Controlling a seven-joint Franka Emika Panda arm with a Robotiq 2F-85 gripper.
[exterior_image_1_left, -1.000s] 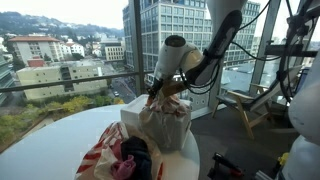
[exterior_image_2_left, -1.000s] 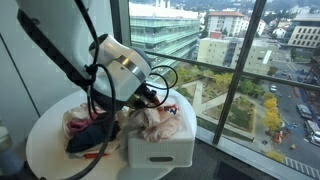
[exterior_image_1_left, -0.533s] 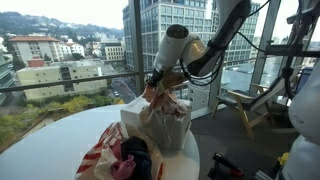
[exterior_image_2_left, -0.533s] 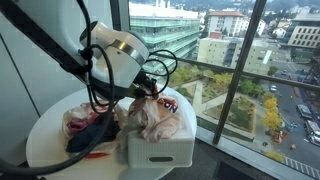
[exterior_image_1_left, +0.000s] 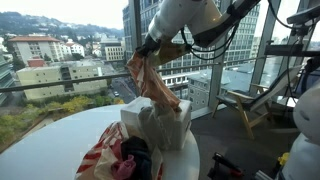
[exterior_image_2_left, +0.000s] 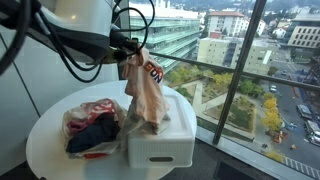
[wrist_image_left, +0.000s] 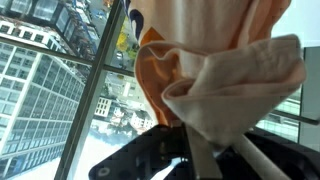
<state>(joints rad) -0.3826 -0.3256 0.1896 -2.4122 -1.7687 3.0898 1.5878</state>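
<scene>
- Hanging from the hand (exterior_image_1_left: 143, 50) is a limp peach-and-tan garment (exterior_image_1_left: 152, 88); the hand's fingers are pressed together on its top fold, pinching the cloth.
- In an exterior view the garment (exterior_image_2_left: 147, 95) shows an orange-and-dark-blue printed patch near the top (the rest is pale, plain and crumpled). The wrist view adds an orange layer beside a cream one (wrist_image_left: 235, 75).
- Its upper part is up in the air, well above the white bin (exterior_image_2_left: 160, 150). Its lower end trails down to the bin and touches its flat, closed top.
- The bin stands on a round white desk (exterior_image_1_left: 45, 140), at the side nearest the window glass (exterior_image_2_left: 235, 70), with its outer wall close to the desk's edge.
- A pile of clothes (exterior_image_2_left: 90, 125) in red, pink and dark blue lies just beside the bin, touching its wall.
- Room to move is above the bin and over the bare part of the desk beyond the pile. The glass and its dark frame stand close on the window side, and a wooden chair (exterior_image_1_left: 245, 105) stands on the floor well apart from the desk.
</scene>
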